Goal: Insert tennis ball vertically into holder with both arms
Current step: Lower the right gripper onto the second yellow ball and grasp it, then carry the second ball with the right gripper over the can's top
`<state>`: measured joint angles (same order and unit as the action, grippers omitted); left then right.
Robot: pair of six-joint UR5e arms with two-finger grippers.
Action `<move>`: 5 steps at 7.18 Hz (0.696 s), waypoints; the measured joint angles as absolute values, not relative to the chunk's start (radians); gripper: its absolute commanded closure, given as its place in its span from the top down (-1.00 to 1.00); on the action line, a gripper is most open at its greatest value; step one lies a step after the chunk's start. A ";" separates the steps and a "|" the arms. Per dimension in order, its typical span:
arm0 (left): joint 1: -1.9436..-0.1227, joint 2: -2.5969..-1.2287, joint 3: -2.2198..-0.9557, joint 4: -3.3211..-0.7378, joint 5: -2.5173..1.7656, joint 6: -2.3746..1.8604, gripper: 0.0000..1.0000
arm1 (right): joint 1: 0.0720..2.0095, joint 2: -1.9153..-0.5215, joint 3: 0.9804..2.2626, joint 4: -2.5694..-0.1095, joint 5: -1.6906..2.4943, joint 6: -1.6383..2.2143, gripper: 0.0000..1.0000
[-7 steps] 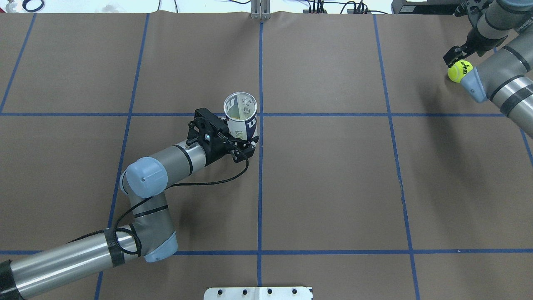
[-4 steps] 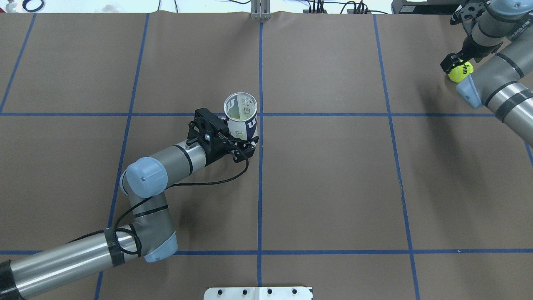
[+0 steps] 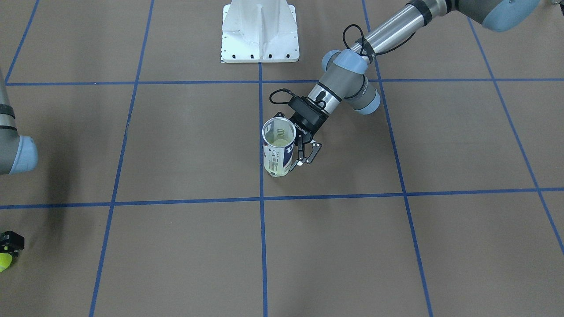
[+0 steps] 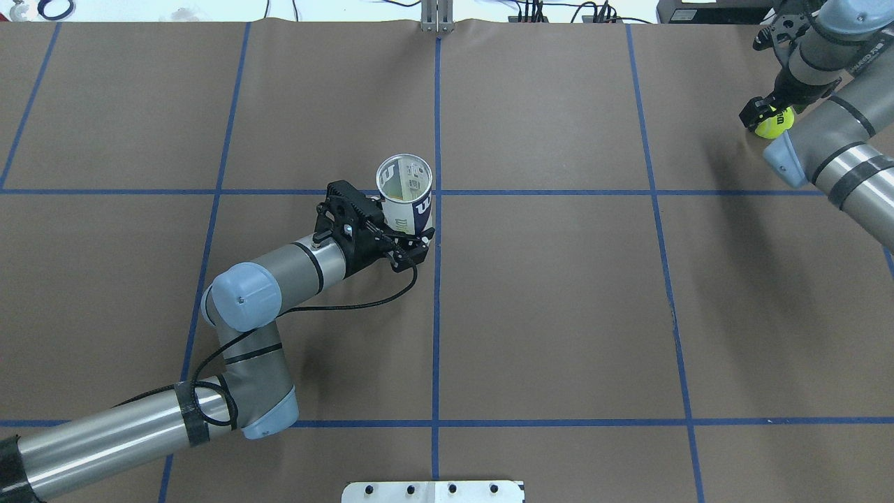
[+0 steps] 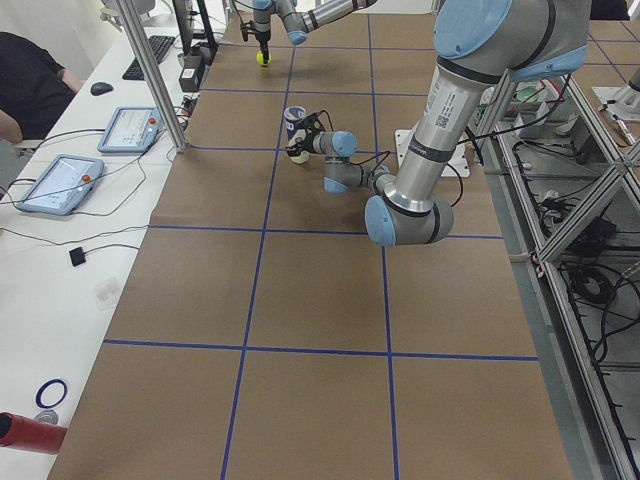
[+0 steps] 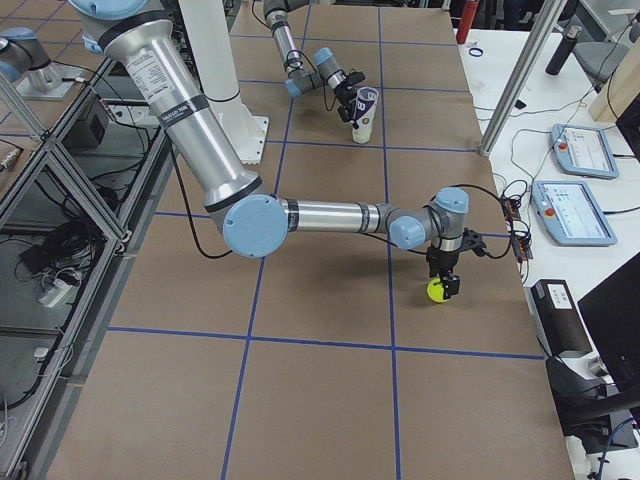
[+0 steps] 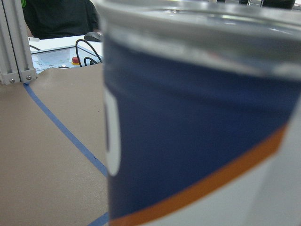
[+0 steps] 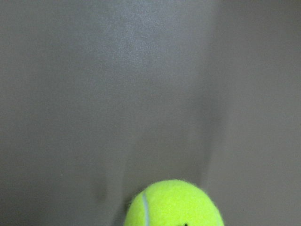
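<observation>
Tennis ball [image 3: 4, 262] sits at the far left edge of the front-facing view, just under the black tip of the right gripper [image 3: 10, 246], well apart from the holder [image 3: 278, 147], which stands upright near the table's middle with its open mouth up; the left gripper [image 3: 294, 152] has its jaws open around the holder from the side, apparently to steady it and leave the mouth free for a drop from above. Overhead, the holder [image 4: 405, 199] stands beside the crossing of two blue tape lines [image 4: 436, 279], the left gripper [image 4: 401, 241] open around it, while the right gripper [image 4: 767, 112] is open around the ball [image 4: 775, 123] in the far right corner, partly hidden by the arm's own elbow. From the left end, the ball [image 5: 262, 59] sits small and far beyond the holder [image 5: 296, 128]. From the right end, the ball [image 6: 438, 289] is straddled from above by open downward-pointing fingers, a pose that suits lowering it straight into the mouth. The left wrist camera is filled by the holder's navy and orange label [image 7: 197, 132], showing how close the gripper is. The right wrist camera shows the ball's top [image 8: 174, 205] over bare brown table [image 8: 117, 84], seemingly resting on it.
</observation>
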<state>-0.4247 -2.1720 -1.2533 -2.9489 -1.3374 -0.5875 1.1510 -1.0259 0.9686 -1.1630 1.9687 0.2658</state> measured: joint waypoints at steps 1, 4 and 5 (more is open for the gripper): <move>-0.425 -2.172 -1.253 -2.949 -1.338 -0.588 0.98 | 1.150 -1.026 0.969 -1.164 1.966 0.264 -1.00; -0.425 -2.173 -1.255 -2.948 -1.338 -0.588 0.98 | 1.184 -1.016 1.015 -1.180 1.974 0.223 -1.00; -0.426 -2.173 -1.256 -2.948 -1.338 -0.588 0.98 | 1.209 -1.002 1.055 -1.207 2.019 0.229 -1.00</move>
